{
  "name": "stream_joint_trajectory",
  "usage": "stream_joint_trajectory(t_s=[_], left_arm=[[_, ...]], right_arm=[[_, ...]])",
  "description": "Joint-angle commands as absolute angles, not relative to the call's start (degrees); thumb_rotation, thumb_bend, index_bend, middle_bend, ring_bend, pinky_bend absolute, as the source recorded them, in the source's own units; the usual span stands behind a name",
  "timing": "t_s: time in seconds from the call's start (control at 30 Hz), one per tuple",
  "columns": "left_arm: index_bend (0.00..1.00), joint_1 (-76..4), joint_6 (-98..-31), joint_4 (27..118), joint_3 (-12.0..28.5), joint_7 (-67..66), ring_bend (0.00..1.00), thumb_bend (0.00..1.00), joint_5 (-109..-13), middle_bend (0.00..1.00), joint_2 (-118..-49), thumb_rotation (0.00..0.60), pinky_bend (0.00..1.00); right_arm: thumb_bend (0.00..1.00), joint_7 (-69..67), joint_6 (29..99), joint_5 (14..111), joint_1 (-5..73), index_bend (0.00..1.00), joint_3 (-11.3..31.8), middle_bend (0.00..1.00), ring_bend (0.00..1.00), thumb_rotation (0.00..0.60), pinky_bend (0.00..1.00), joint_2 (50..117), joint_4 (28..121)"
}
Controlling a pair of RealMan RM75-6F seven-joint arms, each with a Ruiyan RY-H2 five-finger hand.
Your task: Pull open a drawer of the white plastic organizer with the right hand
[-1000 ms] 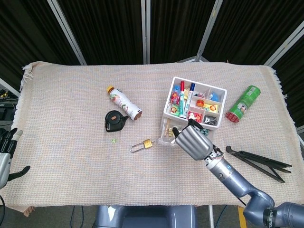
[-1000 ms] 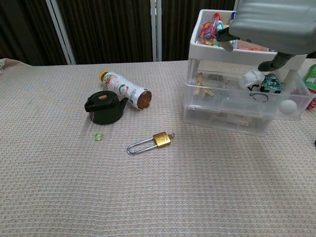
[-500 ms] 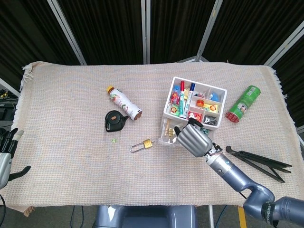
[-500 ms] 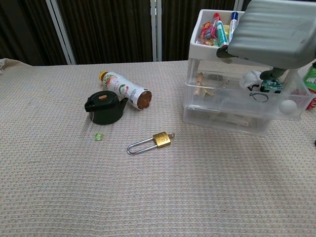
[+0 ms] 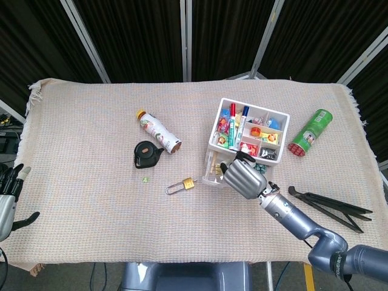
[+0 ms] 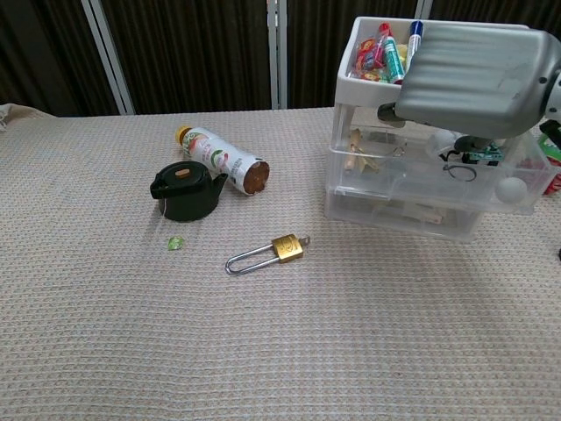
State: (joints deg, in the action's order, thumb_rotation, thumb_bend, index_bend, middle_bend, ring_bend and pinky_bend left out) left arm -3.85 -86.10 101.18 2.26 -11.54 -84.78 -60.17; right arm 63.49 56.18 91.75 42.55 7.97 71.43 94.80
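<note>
Dark curtain panels are seen behind a table (image 5: 91, 182) covered with a beige woven cloth. Fingers (image 6: 390, 110) of the right hand (image 5: 244, 179) are curled over the front edge of the white plastic organizer (image 5: 250, 130), at the level of its upper clear drawer (image 6: 438, 158); whether a handle is actually hooked cannot be told, since the contact is hidden behind the grey back of the hand in both views. Compared with a second ago, the hand has been shifted slightly back toward the organizer's front and lowered a little in the chest view, and the organizer sits as it did before. The upper drawer is seen standing well open along its whole front, but no further than before, so no real pull is judged to have been made; the step is still grasp adjustment. Sliding of the whole light unit instead of the drawer is judged the main risk. The organizer is placed right of centre on the table, its top tray filled with markers and small items. Further out, a brass padlock (image 5: 182, 185), a black teapot, a lying bottle (image 5: 159, 131), a green can (image 5: 311, 133) and a folded black tripod (image 5: 330, 208) are noted. The left hand (image 5: 7, 194) is held off the table's left edge, fingers apart, nothing held.
</note>
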Motion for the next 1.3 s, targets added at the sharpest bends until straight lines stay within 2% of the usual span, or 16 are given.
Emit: stream_joint_trajectory(t_s=[0.03, 0.6, 0.9, 1.3], left_arm=[[0.00, -3.9, -85.9, 101.1, 2.2, -11.5, 0.00, 0.10, -84.7, 0.00, -60.2, 0.600, 0.00], [0.00, -4.0, -85.7, 101.6, 1.9, -11.0, 0.00, 0.10, -85.3, 0.00, -59.9, 0.600, 0.00], [0.00, -4.0, -85.8, 101.6, 1.8, -10.4, 0.00, 0.10, -85.5, 0.00, -59.7, 0.600, 0.00], [0.00, -4.0, -85.5, 101.7, 1.6, -10.5, 0.00, 0.10, -85.6, 0.00, -59.6, 0.600, 0.00]], right_arm=[[0.05, 64.2, 55.9, 90.9, 42.6, 0.43, 8.0, 0.97, 0.94, 0.600, 0.75, 71.6, 94.2], [0.05, 71.4, 55.4, 85.6, 42.1, 0.46, 7.2, 0.97, 0.94, 0.600, 0.75, 71.2, 95.1], [0.08, 70.7, 55.7, 85.2, 42.6, 0.49, 6.5, 0.97, 0.94, 0.600, 0.75, 72.3, 94.1], [0.19, 66.0, 57.0, 88.3, 43.1, 0.65, 5.4, 0.99, 0.95, 0.600, 0.75, 73.7, 91.1]])
